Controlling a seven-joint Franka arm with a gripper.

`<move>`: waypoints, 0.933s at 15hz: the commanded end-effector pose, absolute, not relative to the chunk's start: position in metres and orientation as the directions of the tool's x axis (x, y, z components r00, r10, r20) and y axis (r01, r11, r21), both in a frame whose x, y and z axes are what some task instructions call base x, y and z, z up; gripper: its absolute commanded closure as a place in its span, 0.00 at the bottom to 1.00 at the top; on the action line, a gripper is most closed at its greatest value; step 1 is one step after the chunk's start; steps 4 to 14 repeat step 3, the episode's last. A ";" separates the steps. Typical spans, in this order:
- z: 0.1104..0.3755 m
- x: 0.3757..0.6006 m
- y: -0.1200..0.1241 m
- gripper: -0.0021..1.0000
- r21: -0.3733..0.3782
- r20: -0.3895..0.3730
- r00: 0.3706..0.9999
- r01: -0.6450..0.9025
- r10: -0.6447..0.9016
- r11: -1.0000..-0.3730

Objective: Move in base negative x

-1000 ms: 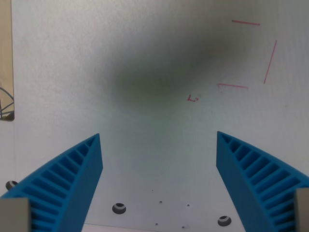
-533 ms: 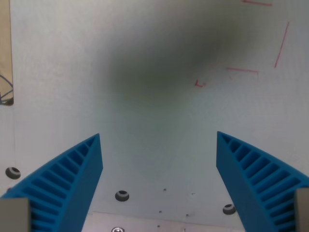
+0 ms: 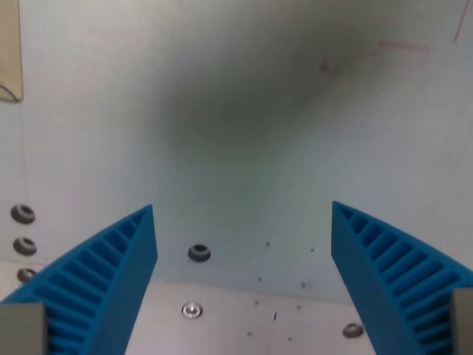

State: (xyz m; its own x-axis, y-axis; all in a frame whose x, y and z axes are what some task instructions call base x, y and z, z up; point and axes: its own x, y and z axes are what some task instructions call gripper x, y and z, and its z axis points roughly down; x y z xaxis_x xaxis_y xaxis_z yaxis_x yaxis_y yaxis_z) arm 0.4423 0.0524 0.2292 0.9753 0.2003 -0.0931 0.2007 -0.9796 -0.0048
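My gripper [image 3: 244,211] is open and empty, its two blue ribbed fingers [image 3: 111,274] spread wide at the bottom corners of the wrist view. It hangs over a white tabletop [image 3: 236,155] with nothing between the fingers. A dark soft shadow [image 3: 244,96] lies on the surface ahead of the gripper. Faint red pen marks [image 3: 403,46] show at the upper right of the view.
Several screw holes [image 3: 198,253] and a bolt [image 3: 191,309] sit near a seam where the white sheet meets a lighter panel [image 3: 244,325] at the bottom. A tan strip [image 3: 9,48], the table's edge, shows at the wrist view's upper left.
The whole scene has shifted up and a little right in the wrist view, so the camera has moved. The red marks slid toward the top edge and the bottom seam and more holes came into view.
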 end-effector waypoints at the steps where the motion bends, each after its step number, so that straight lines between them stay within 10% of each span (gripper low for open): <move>1: 0.236 0.416 0.056 0.00 0.005 -0.010 0.982 0.187 0.187 -0.982; 14: 0.234 0.406 0.058 0.00 0.005 -0.010 0.982 0.187 0.187 -0.982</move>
